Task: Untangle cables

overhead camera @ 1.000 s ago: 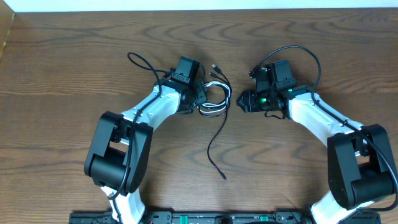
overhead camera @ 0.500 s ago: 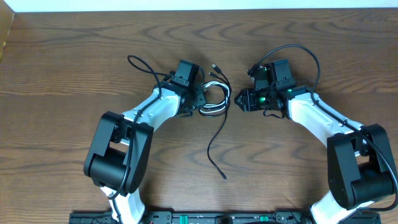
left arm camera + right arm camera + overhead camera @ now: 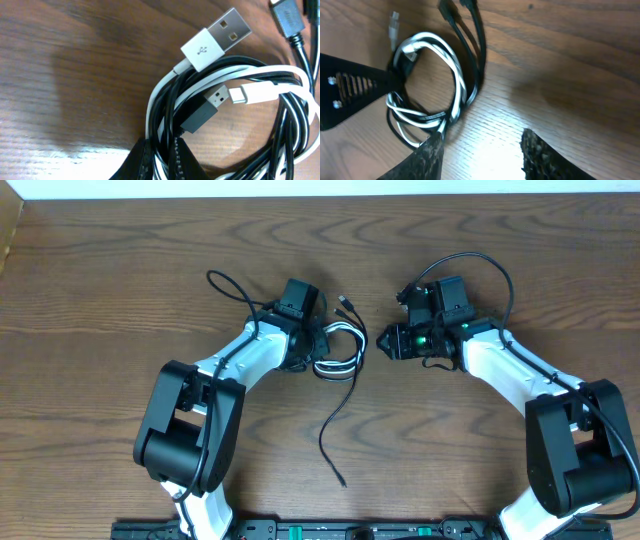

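Note:
A black cable (image 3: 338,415) and a white cable (image 3: 338,332) lie wound together in a small coil (image 3: 338,352) at the table's middle. My left gripper (image 3: 312,348) is shut on the coil's left side; in the left wrist view its fingertips (image 3: 161,160) pinch black and white strands, with a white USB plug (image 3: 215,39) and a black USB plug (image 3: 204,111) above them. The black cable's loose tail runs down toward the front. My right gripper (image 3: 385,343) is open and empty just right of the coil; in the right wrist view its fingers (image 3: 482,155) frame bare wood beside the coil (image 3: 432,90).
The thicker black arm wires loop behind each wrist, one behind the left (image 3: 228,283) and one behind the right (image 3: 478,262). The wooden table (image 3: 100,300) has its far edge in view. Both arm bases stand at the front edge.
My left gripper has pulled the coil a little toward the front. The black cable's loose tail has swung left and toward the front. My right gripper has barely moved.

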Tool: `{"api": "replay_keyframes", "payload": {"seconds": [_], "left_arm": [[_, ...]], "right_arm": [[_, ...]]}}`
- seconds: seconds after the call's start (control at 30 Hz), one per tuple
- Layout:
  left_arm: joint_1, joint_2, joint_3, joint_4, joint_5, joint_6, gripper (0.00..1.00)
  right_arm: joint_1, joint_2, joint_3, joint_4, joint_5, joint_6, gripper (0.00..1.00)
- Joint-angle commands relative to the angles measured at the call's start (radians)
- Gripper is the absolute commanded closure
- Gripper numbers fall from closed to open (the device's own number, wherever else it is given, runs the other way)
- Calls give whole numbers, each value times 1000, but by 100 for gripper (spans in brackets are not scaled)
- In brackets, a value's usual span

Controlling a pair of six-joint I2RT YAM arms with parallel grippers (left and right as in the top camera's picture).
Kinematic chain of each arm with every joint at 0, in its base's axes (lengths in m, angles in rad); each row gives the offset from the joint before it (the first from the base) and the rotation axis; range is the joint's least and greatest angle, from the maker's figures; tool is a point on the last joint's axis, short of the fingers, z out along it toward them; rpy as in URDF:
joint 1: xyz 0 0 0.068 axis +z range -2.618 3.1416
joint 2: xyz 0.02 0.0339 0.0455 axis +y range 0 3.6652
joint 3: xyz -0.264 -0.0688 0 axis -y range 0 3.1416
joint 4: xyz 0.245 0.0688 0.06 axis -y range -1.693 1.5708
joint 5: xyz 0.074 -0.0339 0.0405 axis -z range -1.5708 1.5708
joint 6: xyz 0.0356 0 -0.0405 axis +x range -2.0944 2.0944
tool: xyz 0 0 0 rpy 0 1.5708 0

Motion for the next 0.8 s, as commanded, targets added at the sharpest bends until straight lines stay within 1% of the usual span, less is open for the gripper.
{"api": "replay_keyframes", "payload": {"seconds": [0.0,0.13,0.2,0.23,0.3,0.6,0.73,0.77], "left_arm": [[-1,26,-25,-32,121,248,89],[0,17,-23,-37,121,256,89],[0,10,-21,-36,130,308,87],[0,9,-18,-35,136,344,84],[0,10,-18,-27,135,360,83],[-3,10,-18,-10,135,351,83],[-3,10,-18,-10,135,351,83],[-3,10,-18,-10,135,351,83]], "right_arm": [[21,-15,12,3,-44,-4,54],[37,-15,12,10,-40,-4,55],[47,-14,12,14,-37,-4,54],[55,-14,12,18,-19,-4,56],[72,-14,12,23,23,3,60],[159,14,12,47,182,47,59],[163,45,12,61,221,76,63],[163,58,12,68,221,76,67]]}}
